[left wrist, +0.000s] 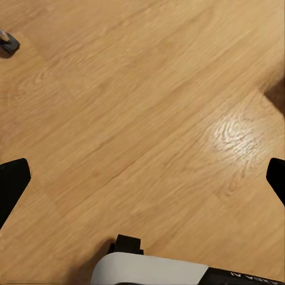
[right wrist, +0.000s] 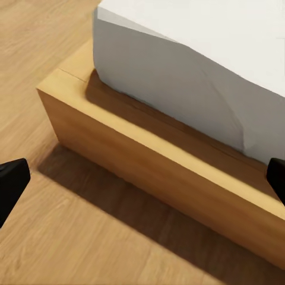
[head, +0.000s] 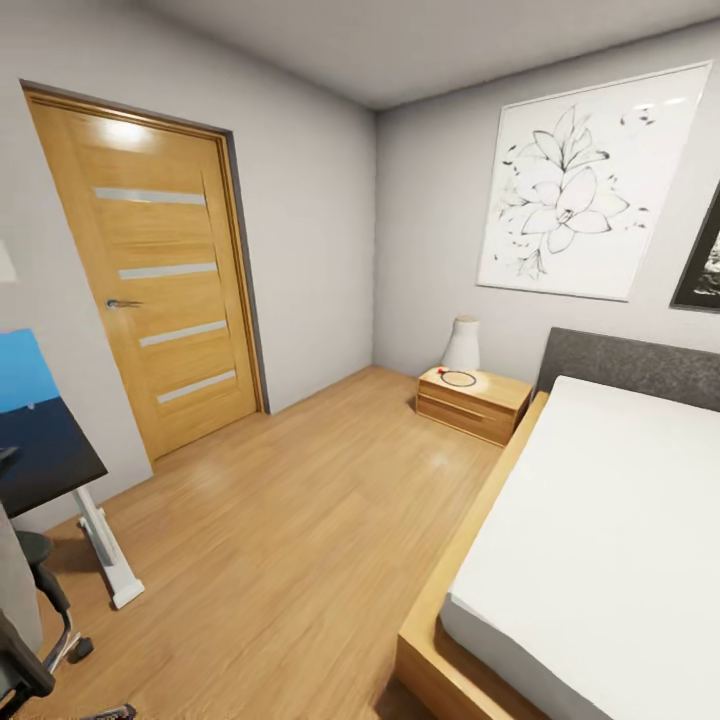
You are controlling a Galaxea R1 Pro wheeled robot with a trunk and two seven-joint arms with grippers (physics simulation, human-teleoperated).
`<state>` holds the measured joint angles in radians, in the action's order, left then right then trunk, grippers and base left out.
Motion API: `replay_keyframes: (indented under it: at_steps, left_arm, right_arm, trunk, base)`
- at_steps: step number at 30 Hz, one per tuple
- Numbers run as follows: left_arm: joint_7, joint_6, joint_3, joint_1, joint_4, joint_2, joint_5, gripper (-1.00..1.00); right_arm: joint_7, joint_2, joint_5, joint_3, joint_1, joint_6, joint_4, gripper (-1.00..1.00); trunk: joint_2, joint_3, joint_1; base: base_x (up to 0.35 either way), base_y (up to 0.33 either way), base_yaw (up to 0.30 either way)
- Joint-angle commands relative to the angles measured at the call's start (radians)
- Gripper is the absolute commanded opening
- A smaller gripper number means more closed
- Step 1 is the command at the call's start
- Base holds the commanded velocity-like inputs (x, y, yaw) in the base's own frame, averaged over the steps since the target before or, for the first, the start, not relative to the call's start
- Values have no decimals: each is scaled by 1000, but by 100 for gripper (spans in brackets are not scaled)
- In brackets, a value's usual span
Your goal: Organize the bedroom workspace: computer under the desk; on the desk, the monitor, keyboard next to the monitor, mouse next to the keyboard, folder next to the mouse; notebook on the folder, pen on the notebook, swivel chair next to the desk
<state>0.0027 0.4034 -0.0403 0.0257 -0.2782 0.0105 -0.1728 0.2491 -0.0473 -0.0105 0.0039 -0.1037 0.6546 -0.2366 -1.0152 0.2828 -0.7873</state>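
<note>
Nearest the bed [head: 600, 560]: the right gripper [right wrist: 142, 178], spread wide with a dark fingertip at each side of its wrist picture, holding nothing, hanging over the corner of the wooden frame [right wrist: 148, 160] and the floor [right wrist: 89, 243] beside it. Likely carried low and idle because the robot is in transit, not reaching.

Out from the bed's foot, over bare boards: the left gripper [left wrist: 142, 178], equally wide apart and empty, above the floor with a chair caster [left wrist: 7, 43] off to one side.

Across the room from the bed, on its far side from the mattress: the swivel chair [head: 30, 620] — only its dark arm, base and part of its grey backrest in sight — tucked by the desk [head: 50, 450], whose dark top stands on a white leg [head: 105, 550]. A blue panel [head: 22, 370] on that top, possibly the monitor — hard to say. No folder, keyboard or mouse made out.

Beyond the bed's head: a nightstand [head: 470, 400] with a white vase [head: 462, 345], then the door [head: 160, 270] and a flower picture [head: 580, 190].
</note>
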Motion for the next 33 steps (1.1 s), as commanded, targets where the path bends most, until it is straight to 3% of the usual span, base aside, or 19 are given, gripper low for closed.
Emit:
replay_keyframes:
  at_steps: [1, 6, 17, 24, 33]
  left_arm:
    - [1, 3, 0, 1, 1, -1, -4, 100]
    - [2, 0, 1, 1, 6, -1, -4, 100]
    - [2, -2, 5, 1, 22, -1, -4, 100]
    - [1, -1, 5, 1, 22, -1, -4, 100]
    - [0, 1, 7, 2, 22, -1, -2, 100]
  right_arm:
    - [4, 0, -1, 1, -1, 2, 0, 100]
    - [4, 2, -1, 1, -1, 5, 0, 100]
    - [4, 0, -1, 1, 0, 7, 2, 100]
    - [4, 0, -2, 1, 0, 7, 2, 100]
    - [4, 4, -2, 0, 0, 7, 1, 100]
  trunk:
    - [-1, 2, 0]
    - [-1, 7, 0]
    - [-1, 7, 0]
    - [-1, 5, 0]
    - [-1, 5, 0]
  base:
    - [0, 0, 162]
    - [21, 0, 108]
    - [283, 0, 32]
    - [92, 0, 244]
    - [298, 0, 272]
